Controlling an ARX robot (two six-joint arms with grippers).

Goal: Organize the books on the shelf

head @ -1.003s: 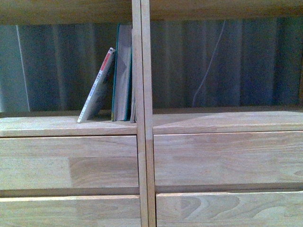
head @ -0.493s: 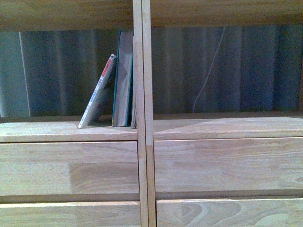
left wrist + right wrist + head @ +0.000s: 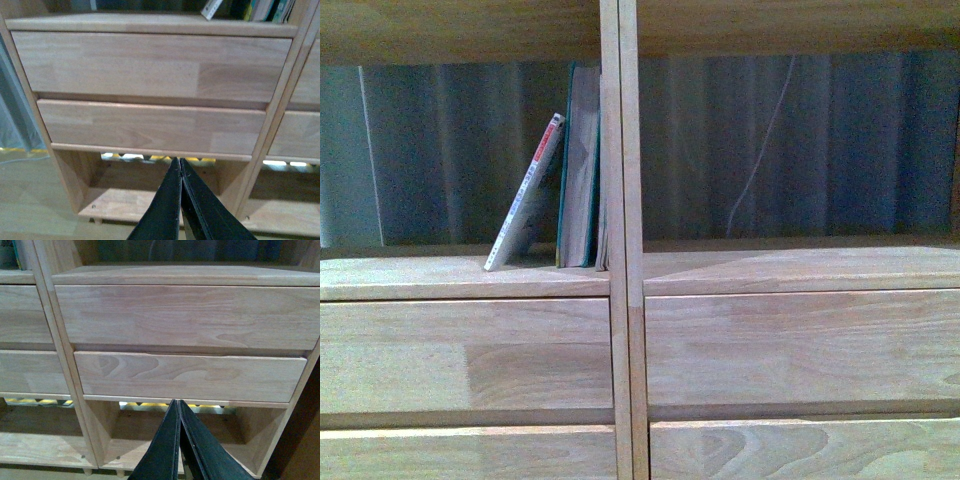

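In the front view the light wood shelf (image 3: 470,275) fills the frame. A thin cream-white paperback (image 3: 525,195) with a red-marked spine leans right against taller teal-green books (image 3: 580,165), which stand upright against the central upright (image 3: 623,240) in the left column. No gripper shows in the front view. My left gripper (image 3: 179,162) is shut and empty, low in front of the left column's drawer fronts (image 3: 150,65); the books' bottom ends (image 3: 260,9) show above. My right gripper (image 3: 178,404) is shut and empty in front of the right column's drawer fronts (image 3: 185,315).
The right column's open compartment (image 3: 790,150) holds no books; a thin white cord (image 3: 760,150) hangs behind it. Open bottom compartments (image 3: 130,185) and short legs show below the drawers. Pale floor (image 3: 30,200) lies left of the unit.
The front view has not shifted: the shelf and books sit at the same height in frame as a second ago. The books keep their places.
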